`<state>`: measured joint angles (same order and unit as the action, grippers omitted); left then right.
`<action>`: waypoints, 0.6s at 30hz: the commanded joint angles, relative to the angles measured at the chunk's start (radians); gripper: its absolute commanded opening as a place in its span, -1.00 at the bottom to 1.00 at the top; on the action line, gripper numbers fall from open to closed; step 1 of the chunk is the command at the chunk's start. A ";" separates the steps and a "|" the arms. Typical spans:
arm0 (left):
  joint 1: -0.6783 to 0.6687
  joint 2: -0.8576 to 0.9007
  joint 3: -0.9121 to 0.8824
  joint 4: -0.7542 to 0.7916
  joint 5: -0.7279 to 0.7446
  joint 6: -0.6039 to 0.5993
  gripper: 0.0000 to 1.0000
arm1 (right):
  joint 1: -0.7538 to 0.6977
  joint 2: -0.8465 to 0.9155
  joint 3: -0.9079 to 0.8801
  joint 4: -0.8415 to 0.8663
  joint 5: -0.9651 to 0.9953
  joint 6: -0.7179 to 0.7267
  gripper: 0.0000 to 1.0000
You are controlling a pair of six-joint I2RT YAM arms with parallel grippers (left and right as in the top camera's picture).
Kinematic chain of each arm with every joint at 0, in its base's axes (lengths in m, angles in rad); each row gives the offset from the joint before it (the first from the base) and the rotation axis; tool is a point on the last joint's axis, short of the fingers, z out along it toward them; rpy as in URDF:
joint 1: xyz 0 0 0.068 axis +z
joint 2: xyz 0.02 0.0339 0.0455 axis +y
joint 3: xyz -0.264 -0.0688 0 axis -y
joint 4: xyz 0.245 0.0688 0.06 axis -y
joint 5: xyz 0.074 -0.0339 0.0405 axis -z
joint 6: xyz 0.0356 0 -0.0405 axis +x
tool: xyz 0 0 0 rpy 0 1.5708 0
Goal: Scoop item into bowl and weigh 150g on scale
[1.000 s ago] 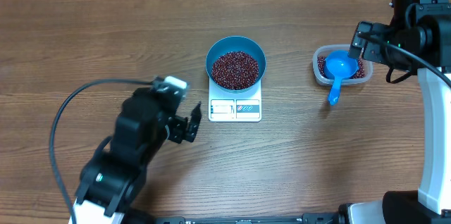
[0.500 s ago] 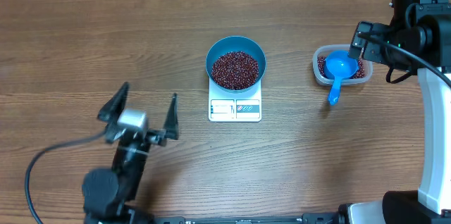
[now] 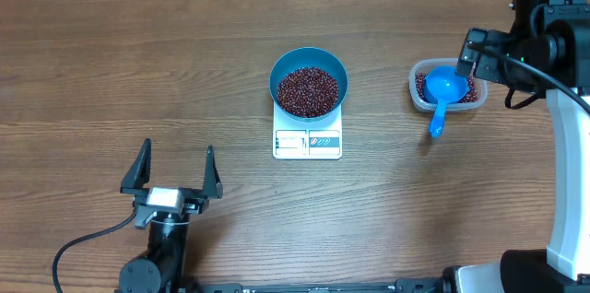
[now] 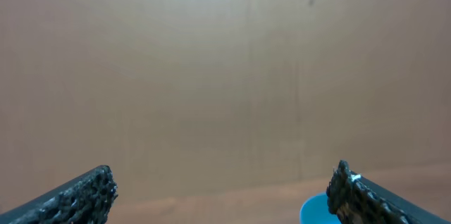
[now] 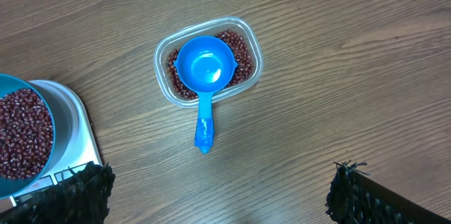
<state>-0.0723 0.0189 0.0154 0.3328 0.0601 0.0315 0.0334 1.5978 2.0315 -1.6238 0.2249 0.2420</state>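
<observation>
The bright blue bowl (image 3: 309, 61) stands on the white scale (image 3: 307, 143) at the table's middle, with a heap of dark red-brown beans (image 3: 308, 90) inside it. My left gripper (image 3: 176, 159) is raised at the front left, well apart from the scale, open and with nothing in it. In the left wrist view its fingers (image 4: 84, 196) frame bare wall, with a bit of the bowl (image 4: 313, 211) at the lower right. My right gripper (image 5: 218, 182) hangs open above the table near the tub, holding nothing. The bowl (image 5: 28, 86) and scale (image 5: 70, 122) show at the right wrist view's left edge.
A clear plastic tub (image 3: 417, 95) at the right holds more beans (image 5: 243, 51) and a small blue scoop (image 3: 441, 90), whose handle sticks out over the tub's near rim. The right arm's body (image 3: 553, 44) fills the right edge.
My left arm has drawn back from beside the scale to the front left, and its open gripper now points away toward the far side. The right arm, bowl and scoop have not moved.
</observation>
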 commanded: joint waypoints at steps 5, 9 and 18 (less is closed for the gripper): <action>0.044 -0.016 -0.011 -0.175 -0.036 0.021 0.99 | -0.001 -0.013 0.016 0.002 0.006 -0.008 1.00; 0.048 -0.016 -0.011 -0.352 -0.077 0.021 0.99 | -0.001 -0.013 0.016 0.002 0.006 -0.008 1.00; 0.055 -0.016 -0.011 -0.410 -0.078 0.036 0.99 | -0.001 -0.013 0.016 0.002 0.006 -0.008 1.00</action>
<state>-0.0299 0.0128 0.0082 -0.0772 -0.0017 0.0471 0.0334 1.5978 2.0315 -1.6241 0.2249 0.2424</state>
